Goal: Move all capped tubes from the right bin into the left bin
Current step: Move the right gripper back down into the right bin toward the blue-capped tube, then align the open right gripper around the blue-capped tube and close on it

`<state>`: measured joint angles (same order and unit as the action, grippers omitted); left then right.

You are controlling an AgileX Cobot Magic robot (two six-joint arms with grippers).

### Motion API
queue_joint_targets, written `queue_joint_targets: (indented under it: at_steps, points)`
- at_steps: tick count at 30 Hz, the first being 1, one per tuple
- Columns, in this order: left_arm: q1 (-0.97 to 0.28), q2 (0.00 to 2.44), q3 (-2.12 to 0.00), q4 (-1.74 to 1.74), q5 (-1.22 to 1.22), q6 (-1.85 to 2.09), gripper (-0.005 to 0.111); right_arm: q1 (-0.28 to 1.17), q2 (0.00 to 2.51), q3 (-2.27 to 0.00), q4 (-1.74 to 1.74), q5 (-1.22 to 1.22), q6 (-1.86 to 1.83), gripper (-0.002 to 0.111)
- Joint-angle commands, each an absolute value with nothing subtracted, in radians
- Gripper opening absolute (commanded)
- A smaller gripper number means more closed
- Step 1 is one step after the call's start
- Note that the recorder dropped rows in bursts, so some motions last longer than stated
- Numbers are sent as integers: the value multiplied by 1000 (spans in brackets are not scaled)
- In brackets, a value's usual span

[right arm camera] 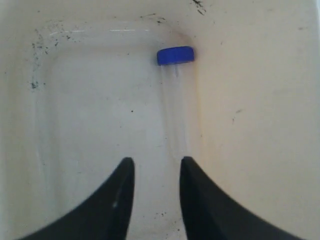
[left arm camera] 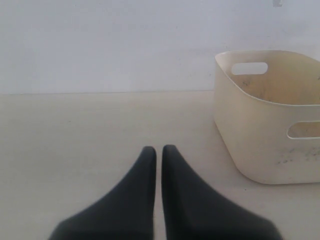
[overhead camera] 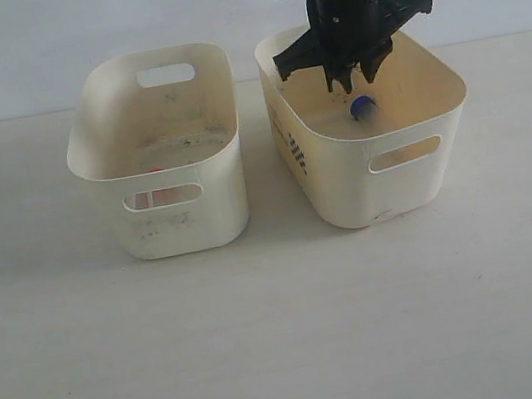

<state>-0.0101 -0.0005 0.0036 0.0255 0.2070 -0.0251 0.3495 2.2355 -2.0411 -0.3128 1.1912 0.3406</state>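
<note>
Blue-capped tube (right arm camera: 175,100): flat on right bin (overhead camera: 347,197) floor, tight by wall, below right hand (overhead camera: 357,82). Hand spread, empty, lined up along tube, prob for pinch. Orange-capped tube (overhead camera: 154,172) already in left bin (overhead camera: 84,147), 9 o'clock. Left hand (left arm camera: 159,150) clenched, idle over bench (left arm camera: 75,150).

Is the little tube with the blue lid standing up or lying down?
Lying down. The blue-capped tube stretches flat along the floor of the right bin, close beside one wall.

Pale tabletop (overhead camera: 271,361), plain white wall (overhead camera: 19,46)
</note>
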Motion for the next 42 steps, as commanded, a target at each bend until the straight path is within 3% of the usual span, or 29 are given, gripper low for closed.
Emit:
queue_joint_targets:
  at_steps: [1, 15, 17, 21, 42]
  points:
    - [-10, 0, 0, 19, 202, -35, 4, 348, 2255, -2043, -326, 1165, 341, 57]
    - [-10, 0, 0, 19, 202, -35, 4, 345, 2338, -2043, -389, 1129, 341, 56]
    - [-10, 0, 0, 19, 202, -35, 4, 334, 2345, -2043, -389, 1113, 341, 59]
    - [-10, 0, 0, 19, 202, -35, 4, 321, 2371, -2043, -391, 1110, 341, 76]
    - [-10, 0, 0, 19, 202, -35, 4, 321, 2451, -2043, -383, 1072, 339, 75]
